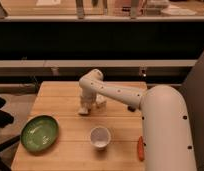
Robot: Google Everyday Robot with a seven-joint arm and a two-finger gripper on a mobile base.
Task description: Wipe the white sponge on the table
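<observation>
Gripper (85, 109) low on the table (55, 95), grip state impossible to tell, white cup (100, 137) just in front, green bowl (39, 133) nearer and leftward

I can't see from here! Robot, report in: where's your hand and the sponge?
Gripper down on the table, mid-back. White sponge right beside it. White cup and green bowl nearer front, not in the way.
</observation>
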